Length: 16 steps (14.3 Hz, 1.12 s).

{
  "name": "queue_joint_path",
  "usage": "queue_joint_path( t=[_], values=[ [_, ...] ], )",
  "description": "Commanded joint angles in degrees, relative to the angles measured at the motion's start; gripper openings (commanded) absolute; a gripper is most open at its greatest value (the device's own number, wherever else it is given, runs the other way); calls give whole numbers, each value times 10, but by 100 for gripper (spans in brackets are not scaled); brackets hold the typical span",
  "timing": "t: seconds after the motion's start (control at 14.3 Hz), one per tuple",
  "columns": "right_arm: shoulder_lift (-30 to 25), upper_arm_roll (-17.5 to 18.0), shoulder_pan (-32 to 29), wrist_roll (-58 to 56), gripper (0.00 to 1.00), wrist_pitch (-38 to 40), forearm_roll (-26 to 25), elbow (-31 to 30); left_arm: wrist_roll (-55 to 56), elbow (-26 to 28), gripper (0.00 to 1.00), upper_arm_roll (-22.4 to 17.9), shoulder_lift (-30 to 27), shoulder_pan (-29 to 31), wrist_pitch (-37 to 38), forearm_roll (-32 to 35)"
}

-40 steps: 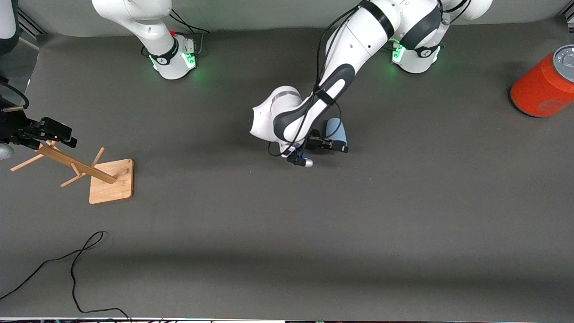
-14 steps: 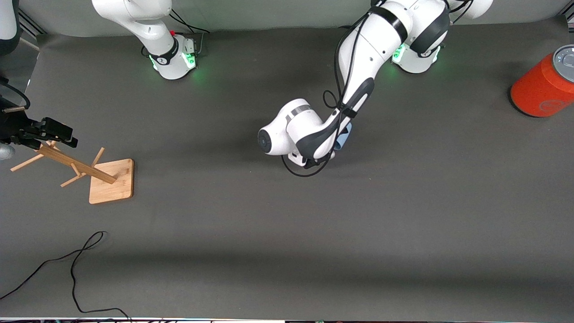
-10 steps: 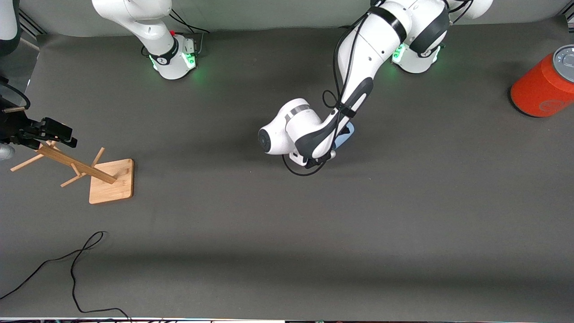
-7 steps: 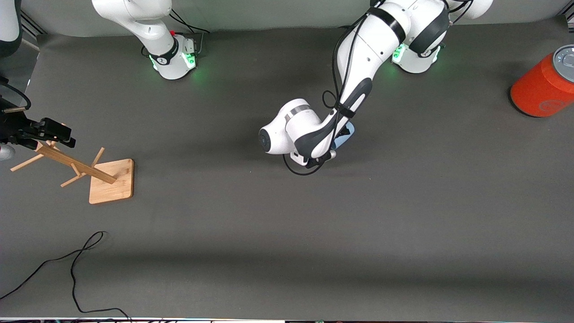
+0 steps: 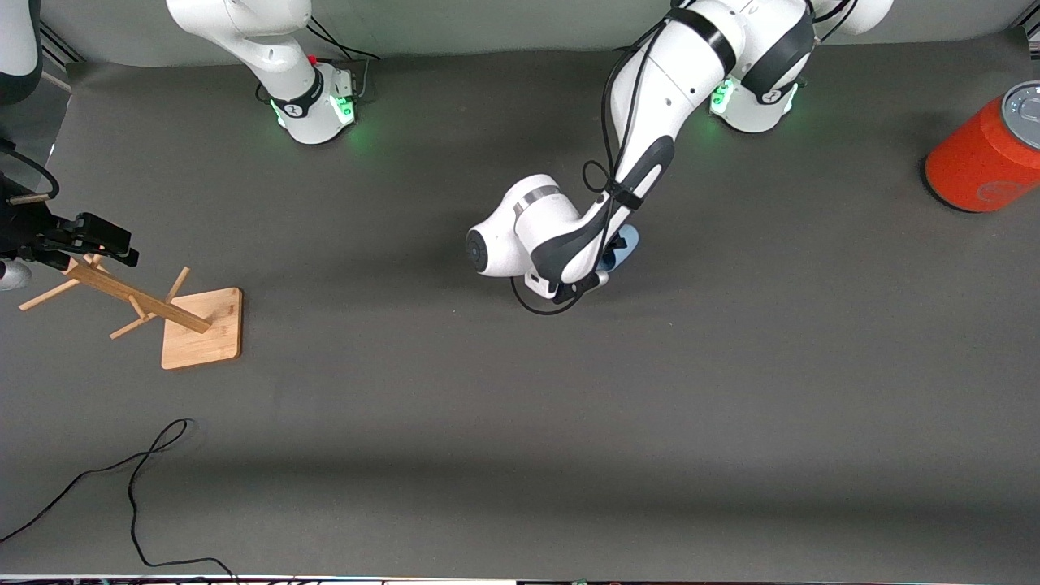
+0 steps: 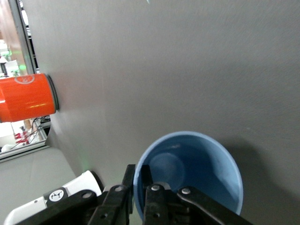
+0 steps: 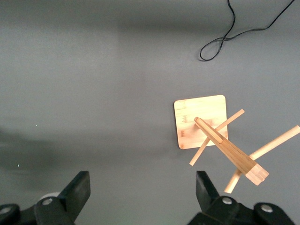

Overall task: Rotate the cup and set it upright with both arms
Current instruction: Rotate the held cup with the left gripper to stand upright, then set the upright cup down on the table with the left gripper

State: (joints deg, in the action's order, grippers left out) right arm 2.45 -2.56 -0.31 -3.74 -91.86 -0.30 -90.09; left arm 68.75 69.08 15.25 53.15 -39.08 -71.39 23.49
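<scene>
We see the left gripper (image 6: 149,206) low over the middle of the table (image 5: 520,406), between the two arm bases and a little nearer to the front camera than they are. Its fingers (image 6: 154,204) are pressed together on the rim of the cup (image 6: 187,178), one finger inside the wall and one outside. In the front view the left arm hides most of the cup (image 5: 624,242); only a small pale blue part shows beside the wrist. The left wrist view looks into the open mouth of the cup and shows its round bottom inside. We cannot tell whether the cup touches the table.

The right gripper (image 7: 143,197) waits high over the wooden rack (image 5: 134,302) at the right arm's end of the table, and its fingers are spread wide with nothing between them. The rack has a square base and thin pegs. A black cable (image 5: 130,487) lies on the table nearer to the front camera than the rack. An orange can (image 5: 979,158) stands at the left arm's end, well apart from the cup.
</scene>
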Motion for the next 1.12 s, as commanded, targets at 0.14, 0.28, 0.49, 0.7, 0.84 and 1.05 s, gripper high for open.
queue_joint_path(
  t=[0.14, 0.28, 0.49, 0.7, 0.84, 1.05],
  values=[
    [-5, -2, 2, -11, 100, 4, -6, -4, -86, -135, 0, -10, -46, 8, 65, 6],
    [-6, -2, 2, -11, 100, 4, -6, -4, -108, -141, 0, -5, -123, 37, 48, 2],
    [-6, -2, 2, -10, 100, 4, -6, -4, -130, -127, 0, -6, -226, 85, 0, -61],
    [-6, -2, 2, -11, 100, 4, -6, -4, -203, -57, 0, -6, -313, 171, -65, -137],
    [-6, -2, 2, -10, 100, 4, -6, -4, -271, 34, 0, -6, -369, 231, -133, -161],
    [-6, -2, 2, -9, 100, 4, -6, -4, -342, 170, 0, -7, -426, 283, -248, -174]
  ],
)
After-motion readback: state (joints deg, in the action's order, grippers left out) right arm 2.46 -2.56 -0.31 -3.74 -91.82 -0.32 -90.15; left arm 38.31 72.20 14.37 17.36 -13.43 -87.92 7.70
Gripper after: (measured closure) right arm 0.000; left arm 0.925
